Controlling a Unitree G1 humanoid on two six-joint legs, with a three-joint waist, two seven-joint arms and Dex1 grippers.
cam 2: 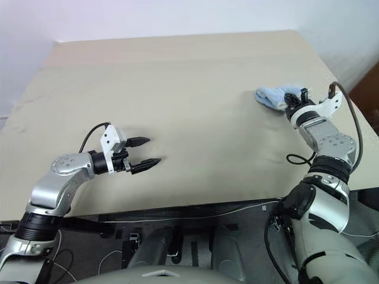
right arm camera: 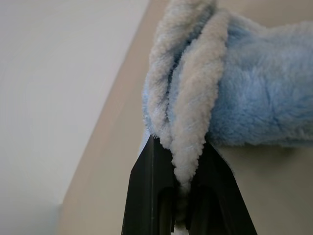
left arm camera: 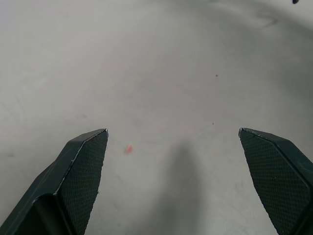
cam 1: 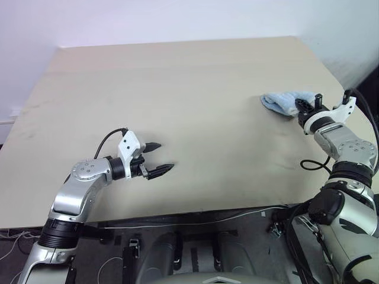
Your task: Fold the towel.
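Pale beige and bare across most of its top, the counter runs back to a white wall, with dark cables lying under its near edge. One towel, light blue terry cloth with cream-white edging, sits bunched in a small heap near the counter's far right edge, well away from the middle. The right gripper is right at the near side of that heap, pointing roughly level over the counter. In the right wrist view its two black fingers are pressed together on the cream edging of the towel, and several layers of the folded border rise from the pinch while the blue pile bulges out to one side. The left gripper hovers over the near left part of the counter, well apart from the towel, pointing toward the counter's middle. Its two black fingers stand wide apart with nothing between them, only bare counter beyond, marked by a small reddish speck. Counted: one towel, two grippers. No brand, label or writing can be read on anything, and the towel's tag and motif cannot be made out.
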